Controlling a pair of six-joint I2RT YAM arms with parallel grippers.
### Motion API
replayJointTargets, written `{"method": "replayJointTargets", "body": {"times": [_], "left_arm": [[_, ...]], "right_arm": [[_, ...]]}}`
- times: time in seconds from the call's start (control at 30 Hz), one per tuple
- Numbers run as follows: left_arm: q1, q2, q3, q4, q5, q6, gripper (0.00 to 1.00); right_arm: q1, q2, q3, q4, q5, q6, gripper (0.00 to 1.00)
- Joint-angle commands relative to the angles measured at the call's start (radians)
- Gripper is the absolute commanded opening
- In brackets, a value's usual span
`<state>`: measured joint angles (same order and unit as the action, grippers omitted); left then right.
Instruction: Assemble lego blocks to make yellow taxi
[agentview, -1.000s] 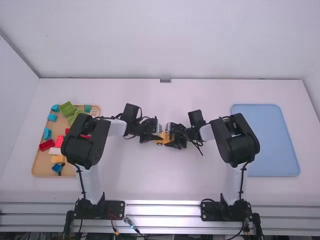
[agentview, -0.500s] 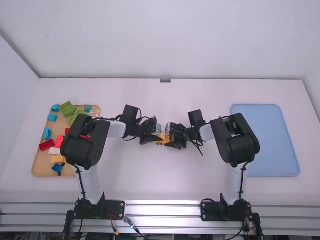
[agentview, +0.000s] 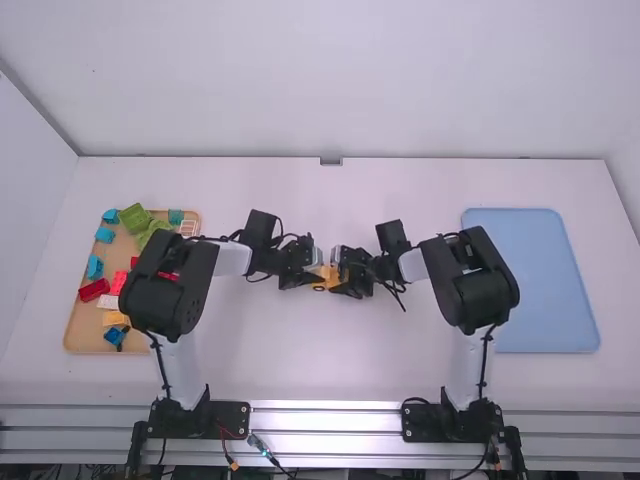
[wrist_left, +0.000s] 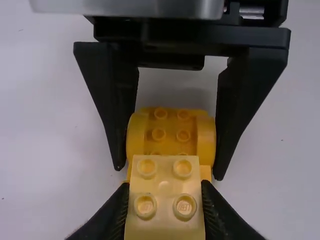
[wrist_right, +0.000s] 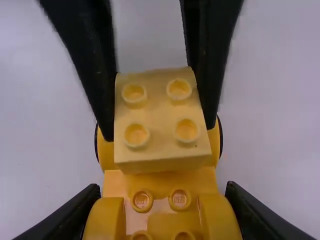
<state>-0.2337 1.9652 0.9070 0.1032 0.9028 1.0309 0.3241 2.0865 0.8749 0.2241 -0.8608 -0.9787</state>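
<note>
Near the table's middle, my left gripper and right gripper meet at an orange-yellow car base. In the left wrist view, my left gripper is shut on a pale yellow 2x2 block, studs showing. My right gripper is shut on the sides of the car base, across its rounded fenders. The pale block lies over the end of the base with wheels at its sides. Whether the two are pressed together, I cannot tell.
A wooden tray at the left holds several blue, green, red, white and yellow blocks, partly under the left arm. A blue tray lies at the right, beside the right arm.
My left wrist has shifted very slightly toward the camera side since a second ago, the block staying at the base. The right arm has not visibly moved.
</note>
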Motion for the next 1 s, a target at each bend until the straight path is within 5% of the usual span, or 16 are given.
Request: {"method": "replayJointTargets", "body": {"times": [0.0, 0.23, 0.47, 0.5, 0.6, 0.97], "left_arm": [[0.006, -0.011, -0.018, -0.009, -0.028, -0.010, 0.56], [-0.001, -0.017, -0.018, -0.004, -0.027, -0.014, 0.61], [0.040, -0.121, -0.018, -0.016, 0.144, -0.013, 0.69], [0.048, -0.138, -0.018, -0.017, 0.159, -0.014, 0.67], [0.056, -0.153, -0.018, -0.013, 0.157, -0.034, 0.02], [0.039, -0.063, -0.018, -0.041, 0.156, -0.018, 0.02]], "right_arm": [[-0.004, 0.023, -0.018, -0.024, 0.057, 0.012, 0.62], [-0.003, 0.023, -0.018, -0.024, 0.057, 0.012, 0.62], [-0.003, 0.023, -0.018, -0.023, 0.057, 0.013, 0.62], [-0.003, 0.023, -0.018, -0.024, 0.057, 0.012, 0.62], [-0.003, 0.023, -0.018, -0.022, 0.055, 0.009, 0.62], [-0.003, 0.023, -0.018, -0.021, 0.054, 0.012, 0.63]]}}
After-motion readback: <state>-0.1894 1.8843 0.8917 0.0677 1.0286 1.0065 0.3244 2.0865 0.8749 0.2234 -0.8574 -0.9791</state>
